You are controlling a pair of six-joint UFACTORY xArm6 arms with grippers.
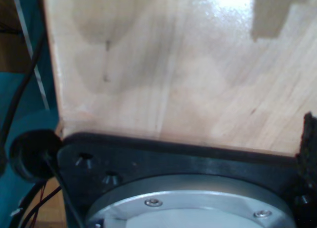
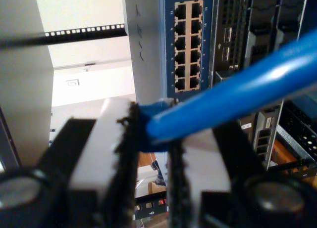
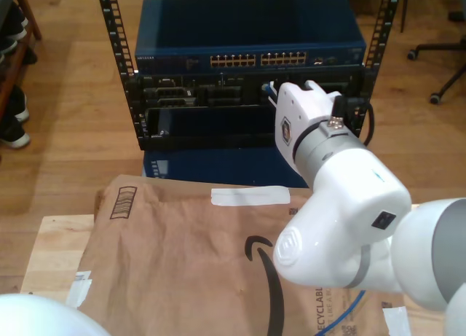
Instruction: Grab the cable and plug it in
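Observation:
The cable [image 2: 237, 89] is bright blue and runs out from between the black fuzzy pads [image 2: 124, 154] of my second gripper [image 2: 151, 134], which is shut on it near its end. Its blue tip [image 2: 156, 109] pokes out past the pads toward the blue switch [image 2: 188, 45], whose two rows of ports look vacant. In the exterior view my second gripper [image 3: 285, 88] is up against the rack front below the switch [image 3: 255, 59], with a bit of blue cable [image 3: 271, 88] beside it. A fuzzy black pad edge [image 1: 309, 139] shows over a wooden surface [image 1: 173, 65].
A black rack [image 3: 116, 66] holds the switch and darker units below it. A brown paper mailer [image 3: 182, 263] covers the wooden table in front. More blue cable [image 3: 349, 310] lies at the exterior view's lower right. A black base plate [image 1: 173, 159] sits on the wood.

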